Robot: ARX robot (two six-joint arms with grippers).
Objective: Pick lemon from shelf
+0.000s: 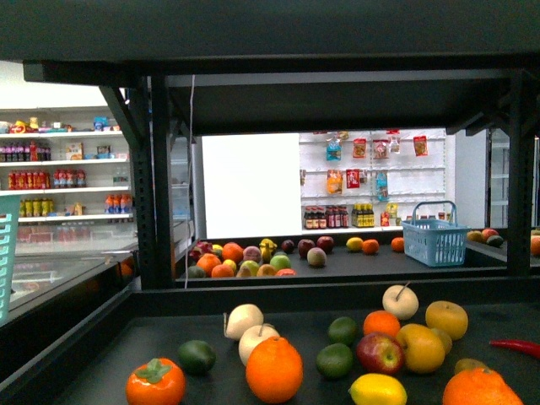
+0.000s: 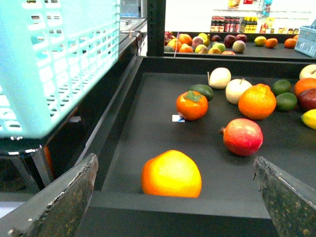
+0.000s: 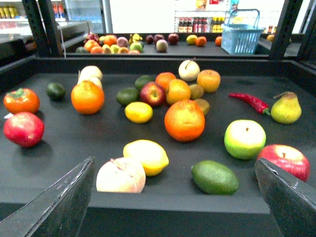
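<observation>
**Front view.** Shelf (image 1: 253, 301): black metal, perforated posts, deep matte tray. Lemon (image 1: 377, 390): smooth, bright yellow, oval. It lies around the tray's middle, just in front of a glossy red apple (image 1: 380, 353) and between two dimpled oranges. Blue basket (image 1: 434, 236): plastic lattice, on the far tray. The bottle labels on the back wall are too small to read. Neither arm shows.

**Left wrist view.** Left gripper (image 2: 174, 160): two dark, scuffed fingers spread wide with nothing between them, in front of the tray's front rim (image 2: 163, 202). The lemon (image 2: 310, 118) is cut by the picture's edge, well away from the fingers. Teal basket (image 2: 59, 59): plastic lattice, outside the tray. Tag (image 2: 177, 118): small, white and blue, on the tray floor beside a persimmon (image 2: 192, 104). Its print is unreadable.

**Right wrist view.** Right gripper (image 3: 174, 162): same worn fingers, spread wide and empty. The lemon (image 3: 138, 112) lies mid-tray, touching nothing, between a dark lime (image 3: 127, 96) and a large pitted orange (image 3: 184, 120). Pale yellow fruit (image 3: 146, 156): larger, tapered, touching a peach (image 3: 121, 176) nearer the front rim. Chili (image 3: 251, 102): red, glossy, curved.
</observation>
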